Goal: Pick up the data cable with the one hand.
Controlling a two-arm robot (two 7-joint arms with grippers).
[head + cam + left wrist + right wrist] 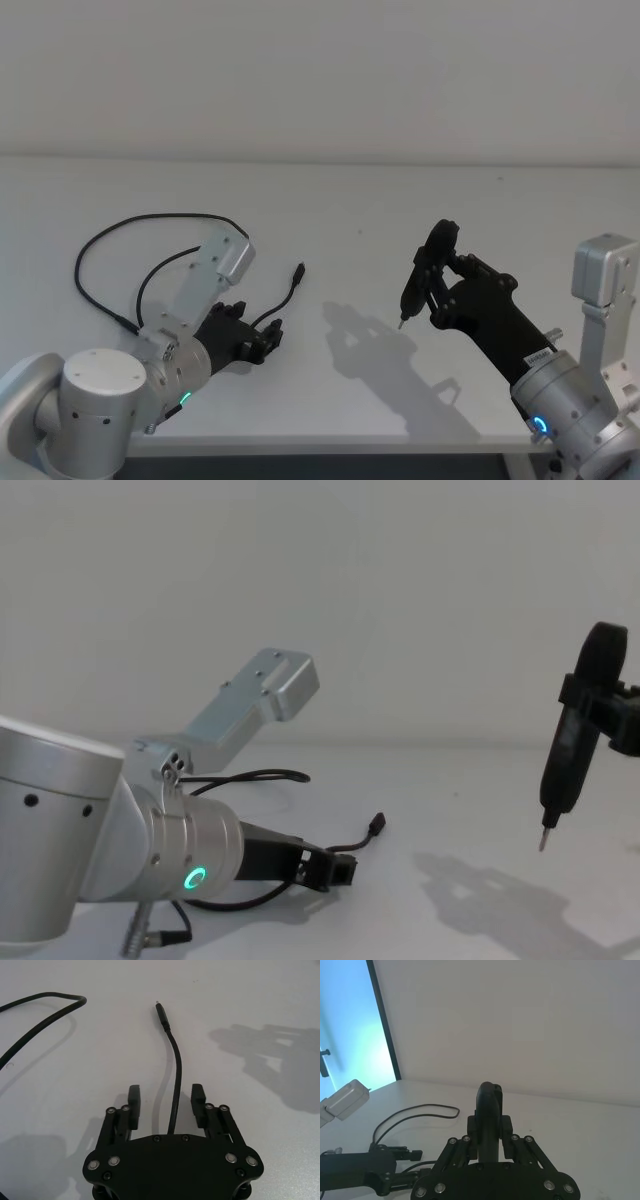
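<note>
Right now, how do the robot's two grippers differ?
The left gripper is open, straddling the data cable without clamping it; the right gripper is shut on a black pointed tool. The left gripper sits low at the table; the right gripper is raised above it. Both are black, two-fingered.

Black screw-studded left hand (166, 1093), silver green-ringed wrist (185, 855)

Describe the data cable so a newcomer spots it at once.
On the white table, look to the robot's left, by the left gripper, whose open fingers sit either side of it. The data cable is the long thin black cord lying in loose loops, ending in a small black plug. Unlike the stiff pointed tool upright in the right gripper, it is limp.
</note>
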